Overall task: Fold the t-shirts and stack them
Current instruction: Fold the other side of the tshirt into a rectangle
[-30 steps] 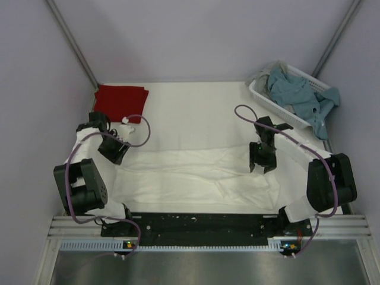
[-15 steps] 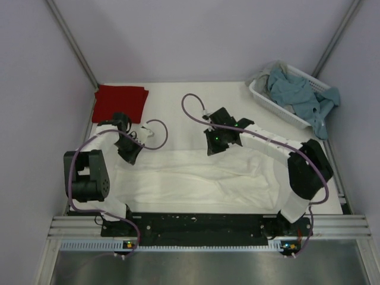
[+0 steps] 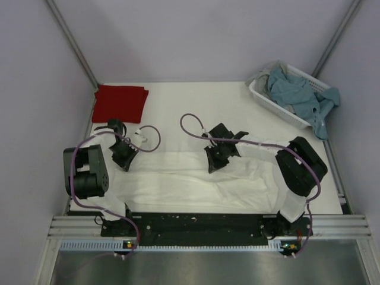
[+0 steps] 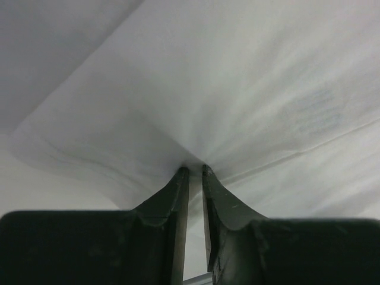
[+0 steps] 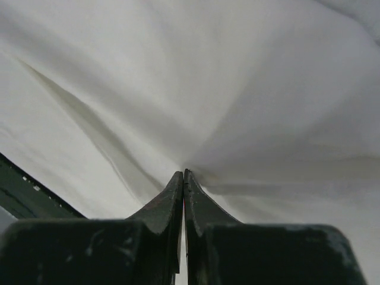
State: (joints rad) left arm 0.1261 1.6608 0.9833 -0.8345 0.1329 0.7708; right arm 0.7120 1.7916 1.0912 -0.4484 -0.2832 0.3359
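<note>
White t-shirt [image 3: 178, 184] spread across near worktop [image 3: 196, 98], near-left of basket [image 3: 264, 98], well apart from it. Left hand [image 4: 195, 171] pinches shirt near its middle crease, at end farthest from basket. Right hand [image 5: 183, 173] clamped on same crease, nearer basket; likely paired grip for fold. Dark red t-shirt [image 3: 120, 103] folded flat, far left of basket; probably stack base. Count: two t-shirts, two hands, one basket holding blue-grey cloth [image 3: 300, 95].

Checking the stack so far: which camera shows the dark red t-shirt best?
Top external: the dark red t-shirt lies folded flat at the far left of the table. Neither wrist view shows it; both show just the white t-shirt up close.
</note>
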